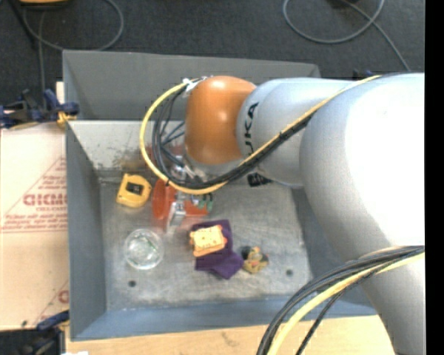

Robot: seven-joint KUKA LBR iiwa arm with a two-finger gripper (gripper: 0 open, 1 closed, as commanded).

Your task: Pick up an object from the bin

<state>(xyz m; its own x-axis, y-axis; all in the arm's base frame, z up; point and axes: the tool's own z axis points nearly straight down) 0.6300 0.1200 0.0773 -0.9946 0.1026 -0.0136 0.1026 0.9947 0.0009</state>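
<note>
My gripper hangs under the arm's wrist, low over the middle of the bin. It is right beside an orange-red object, which lies just to its left and is partly hidden by the wrist. A yellow tape measure sits further left. Just right of the gripper and a little nearer the front, a yellow waffle-like block rests on a purple cloth. A clear round glass stands to the front left of the gripper.
A small multicoloured figurine lies to the right of the purple cloth. The arm covers the back and the right side of the bin. Bare floor shows along the front wall and in the left corner.
</note>
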